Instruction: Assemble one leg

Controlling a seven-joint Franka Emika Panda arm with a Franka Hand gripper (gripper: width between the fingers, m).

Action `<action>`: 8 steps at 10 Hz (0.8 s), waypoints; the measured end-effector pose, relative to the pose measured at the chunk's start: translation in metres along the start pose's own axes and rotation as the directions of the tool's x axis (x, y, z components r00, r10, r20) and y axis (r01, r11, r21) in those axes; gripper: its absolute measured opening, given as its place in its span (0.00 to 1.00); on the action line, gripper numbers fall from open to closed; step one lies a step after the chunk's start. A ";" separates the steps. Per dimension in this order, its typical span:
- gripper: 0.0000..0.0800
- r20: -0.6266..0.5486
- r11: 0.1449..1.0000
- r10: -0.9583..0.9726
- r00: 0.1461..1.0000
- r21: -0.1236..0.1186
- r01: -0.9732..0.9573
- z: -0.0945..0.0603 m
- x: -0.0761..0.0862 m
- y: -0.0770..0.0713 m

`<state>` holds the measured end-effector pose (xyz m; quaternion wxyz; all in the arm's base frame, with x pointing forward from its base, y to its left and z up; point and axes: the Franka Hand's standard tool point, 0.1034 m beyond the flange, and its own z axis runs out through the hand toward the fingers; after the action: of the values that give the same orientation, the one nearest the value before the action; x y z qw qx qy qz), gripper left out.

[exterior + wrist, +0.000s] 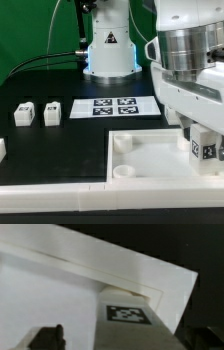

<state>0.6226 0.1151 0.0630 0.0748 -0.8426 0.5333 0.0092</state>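
A white leg (206,148) with black-and-white tags stands upright at the exterior view's right. Its lower end sits at a corner of the large white tabletop (150,158). In the wrist view the leg (130,317) runs from that corner (128,290) back between my fingers. My gripper (203,138) straddles the leg from above. In the wrist view the gripper (125,339) is open: white tabletop shows between one finger (48,336) and the leg, and the other finger (205,338) is close beside it. Two more legs (24,113) (51,113) lie at the left.
The marker board (118,106) lies behind the tabletop, in front of the arm's base (108,50). Part of another white piece (2,150) shows at the left edge. A low white rail (60,197) runs along the front. The table is black.
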 end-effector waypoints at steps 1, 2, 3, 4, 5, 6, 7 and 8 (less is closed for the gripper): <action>0.80 -0.002 0.987 -0.163 0.987 -0.003 0.163 -0.001 0.000 -0.001; 0.80 -0.003 0.954 -0.298 0.954 -0.012 0.298 -0.002 -0.001 -0.002; 0.81 -0.013 0.893 -0.450 0.893 -0.028 0.449 -0.003 -0.001 -0.003; 0.81 -0.025 0.820 -0.571 0.820 -0.056 0.569 -0.002 -0.005 -0.003; 0.81 -0.018 0.728 -0.685 0.728 -0.064 0.683 0.000 -0.005 -0.002; 0.81 -0.011 0.640 -0.767 0.641 -0.070 0.765 0.000 -0.003 -0.001; 0.81 -0.002 0.545 -0.838 0.546 -0.075 0.835 0.001 0.000 0.000; 0.81 0.006 0.447 -0.894 0.449 -0.079 0.891 0.001 0.002 0.001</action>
<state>0.6229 0.1132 0.0621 0.0291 -0.9991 0.0125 -0.0278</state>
